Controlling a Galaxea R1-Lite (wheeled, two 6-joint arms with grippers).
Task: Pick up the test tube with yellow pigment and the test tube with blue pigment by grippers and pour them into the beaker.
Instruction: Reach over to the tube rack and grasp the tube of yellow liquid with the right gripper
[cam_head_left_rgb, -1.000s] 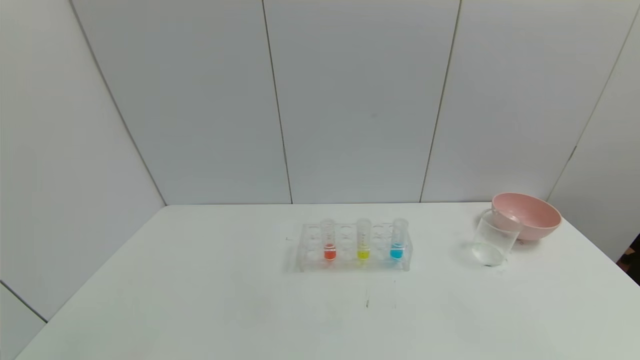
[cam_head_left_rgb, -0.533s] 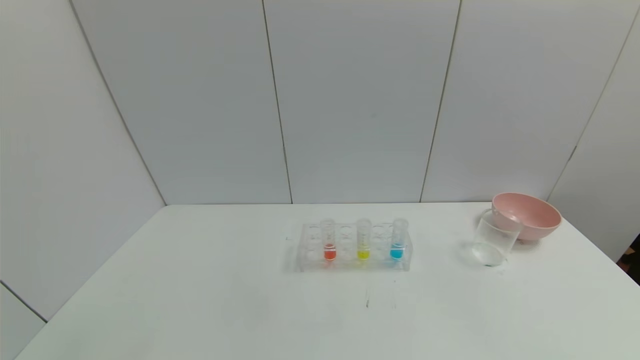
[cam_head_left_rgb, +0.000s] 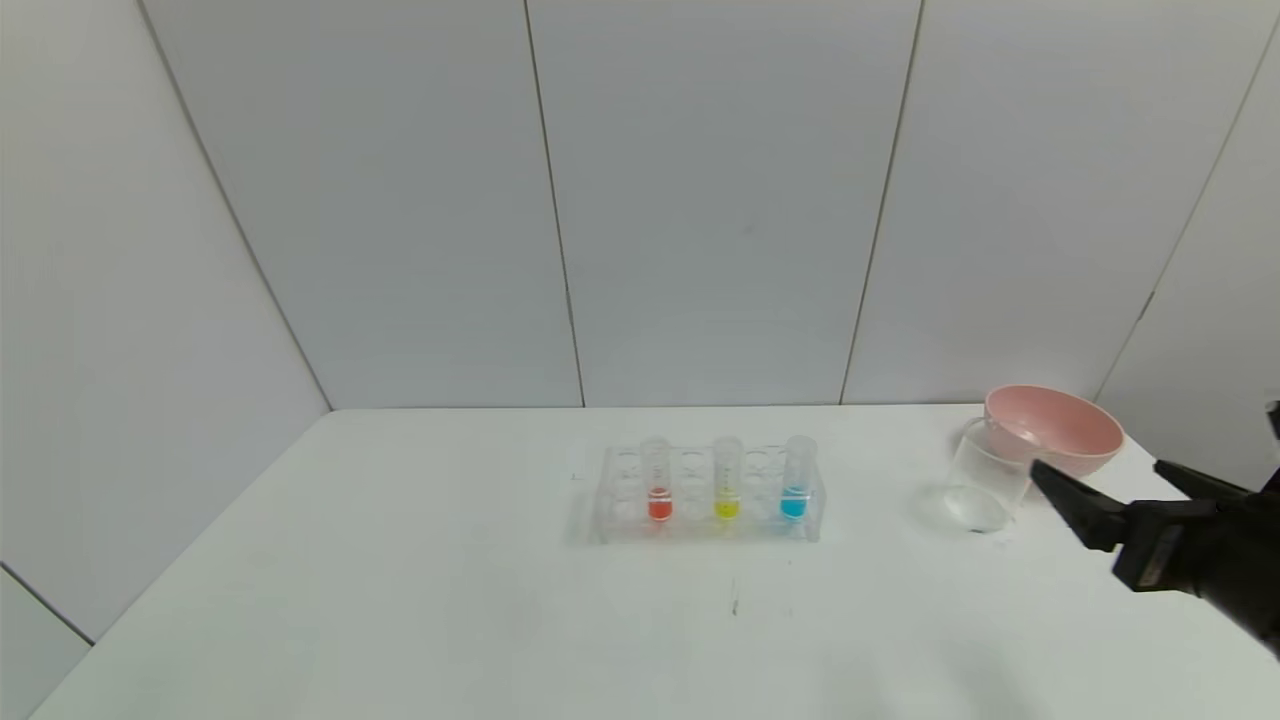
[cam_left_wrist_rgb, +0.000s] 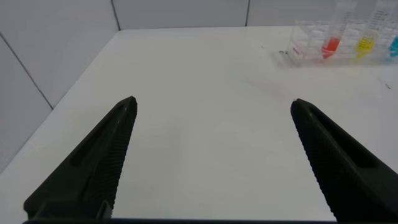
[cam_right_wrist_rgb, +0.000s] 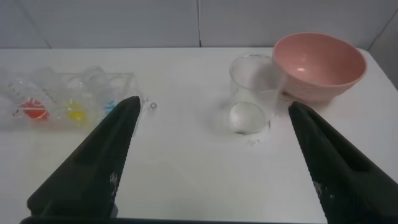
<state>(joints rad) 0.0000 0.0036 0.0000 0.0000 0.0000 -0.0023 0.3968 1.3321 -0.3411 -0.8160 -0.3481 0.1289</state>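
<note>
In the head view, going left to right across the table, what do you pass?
Red-orange tube → test tube with yellow pigment → test tube with blue pigment, all standing in the clear rack → beaker → right gripper, jaws open.

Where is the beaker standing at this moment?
In the head view the beaker stands upright on the table's right side, just in front of the pink bowl, right of the tube rack.
</note>
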